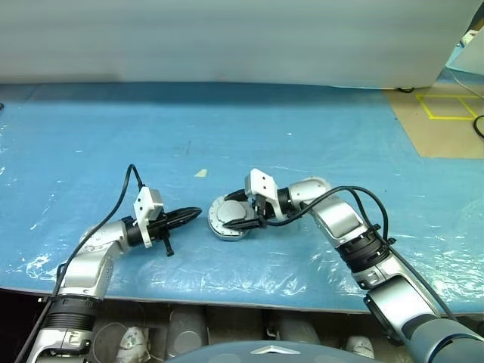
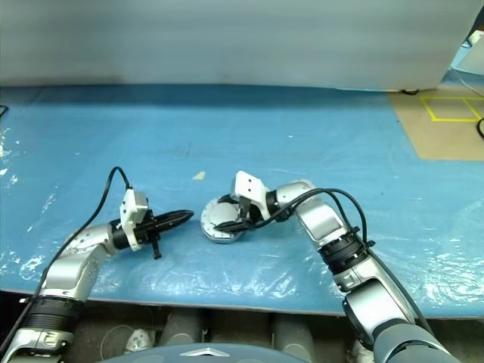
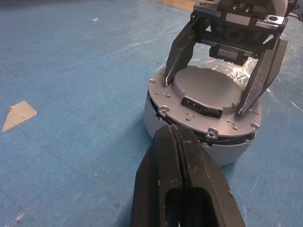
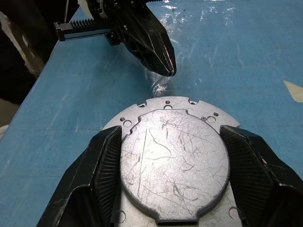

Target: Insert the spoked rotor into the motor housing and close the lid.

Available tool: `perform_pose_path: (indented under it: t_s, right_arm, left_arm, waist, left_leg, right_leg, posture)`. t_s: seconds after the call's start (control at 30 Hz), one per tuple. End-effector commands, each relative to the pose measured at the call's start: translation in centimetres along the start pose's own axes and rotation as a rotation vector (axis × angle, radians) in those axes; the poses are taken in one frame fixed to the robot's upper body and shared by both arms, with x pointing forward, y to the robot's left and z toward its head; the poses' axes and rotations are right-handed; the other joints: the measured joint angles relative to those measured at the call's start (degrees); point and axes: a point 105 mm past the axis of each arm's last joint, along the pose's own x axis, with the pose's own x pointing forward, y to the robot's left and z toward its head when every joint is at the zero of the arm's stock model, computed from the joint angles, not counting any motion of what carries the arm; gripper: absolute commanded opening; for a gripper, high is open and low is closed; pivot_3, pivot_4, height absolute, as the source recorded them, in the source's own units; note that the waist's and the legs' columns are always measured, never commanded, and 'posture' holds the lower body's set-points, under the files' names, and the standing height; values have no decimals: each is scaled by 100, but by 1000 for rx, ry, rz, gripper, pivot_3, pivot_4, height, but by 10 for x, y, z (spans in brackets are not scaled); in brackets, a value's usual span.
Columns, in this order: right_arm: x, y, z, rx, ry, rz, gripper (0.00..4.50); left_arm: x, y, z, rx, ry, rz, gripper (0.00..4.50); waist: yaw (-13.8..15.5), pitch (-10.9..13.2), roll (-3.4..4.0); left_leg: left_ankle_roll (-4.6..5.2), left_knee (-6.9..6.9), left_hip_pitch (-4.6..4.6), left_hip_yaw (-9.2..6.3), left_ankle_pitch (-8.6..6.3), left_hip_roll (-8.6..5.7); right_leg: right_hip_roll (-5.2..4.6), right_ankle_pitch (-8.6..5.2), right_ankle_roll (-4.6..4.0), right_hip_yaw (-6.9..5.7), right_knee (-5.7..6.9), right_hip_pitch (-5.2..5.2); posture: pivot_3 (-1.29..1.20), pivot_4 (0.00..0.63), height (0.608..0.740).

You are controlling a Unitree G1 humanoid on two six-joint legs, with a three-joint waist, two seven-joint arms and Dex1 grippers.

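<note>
Lid [image 3: 204, 92] sitting on the housing [image 3: 156, 118], mid-table [image 1: 318, 121]
Left gripper [image 3: 179, 142], fingers closed and empty, is idling just beside the housing; beyond, right gripper [image 4: 173, 158] is clasping the lid's raised centre, probably to seat it squarely

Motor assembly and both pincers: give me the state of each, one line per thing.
lid: on top of the motor housing, gripped at its raised centre.
motor housing: standing on the blue table cover, covered by the lid.
right pincer: fingers closed on opposite sides of the lid's raised part.
left pincer: shut, empty, beside the housing, not touching it.
</note>
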Motion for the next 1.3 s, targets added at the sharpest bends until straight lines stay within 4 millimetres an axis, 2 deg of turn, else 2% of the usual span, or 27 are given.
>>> perform_pose_path:
  t_s: [0.03,0.23,0.53,0.87,1.17,1.3]
  right_arm:
    - [3,1,9,-19,-20,3,2943]
    - [13,8,-11,21,65,-9,2943]
    - [21,9,-23,103,90,-64,2943]
    - [9,7,-44,-6,188,-85,2943]
    - [6,1,-39,-6,171,-111,2943]
    - [5,-2,-34,-8,157,-122,2943]
  left_arm:
    - [4,-1,11,26,-33,-10,0]
    - [6,-1,11,22,-32,-12,0]
    - [8,0,13,22,-30,-10,0]
    - [14,-1,12,19,-26,-34,0]
    - [24,1,-1,46,99,-36,0]
    - [24,-2,-14,59,199,-61,0]
  waist:
    - [0,0,0]
    - [-23,-1,-2]
    - [-125,-7,-11]
    - [-118,-8,-11]
    - [-110,-9,-12]
    - [-107,-12,-9]
  left_leg:
    - [0,0,0,0,0,0]
    - [0,0,8,1,0,0]
    - [0,1,41,2,-1,-1]
    - [13,-7,93,3,-10,-3]
    - [16,-22,114,9,-11,-4]
    - [16,-30,119,10,-12,-5]
  right_leg:
    - [0,0,0,0,0,0]
    - [1,0,0,4,3,2]
    - [1,0,0,12,4,30]
    - [-2,-1,0,13,-8,84]
    - [-6,-3,2,19,-15,98]
    - [-7,-3,2,21,-17,98]
  posture:
    - [0,150,740]
    - [0,150,740]
    - [0,150,740]
    - [0,150,740]
    - [0,150,740]
    - [0,150,740]
